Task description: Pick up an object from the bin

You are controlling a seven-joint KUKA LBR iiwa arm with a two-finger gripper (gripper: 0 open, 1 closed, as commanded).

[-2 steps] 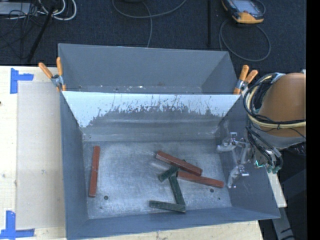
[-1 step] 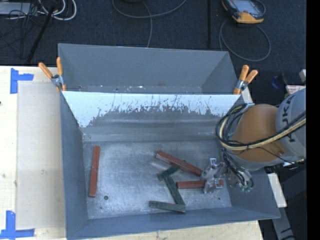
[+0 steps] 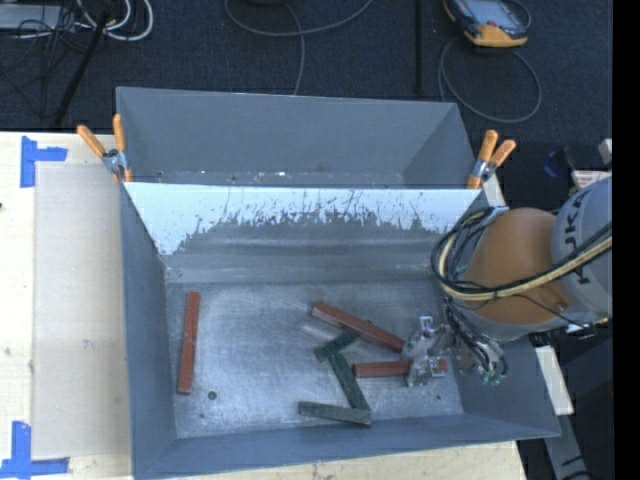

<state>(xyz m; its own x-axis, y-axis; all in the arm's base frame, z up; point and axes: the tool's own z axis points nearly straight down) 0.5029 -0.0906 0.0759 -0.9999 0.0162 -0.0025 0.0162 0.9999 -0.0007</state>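
Observation:
My gripper [image 3: 426, 356] is low over the bin floor at the right side. Its tip is at the right end of a short red-brown bar [image 3: 378, 370] that lies flat and points left. Whether the gripper touches that bar cannot be told. Just above and to the left, a longer red-brown bar [image 3: 356, 326] slants down toward the gripper. A dark green bar [image 3: 350, 382] lies slanted to the left of the short bar, its upper end by a shorter dark green piece [image 3: 335, 347].
Another dark green bar [image 3: 334, 413] lies flat near the bin's front wall. A red-brown stick [image 3: 188, 342] lies on its own, upright in the view, at the far left of the floor. The arm's orange cover and cables hang over the bin's right wall.

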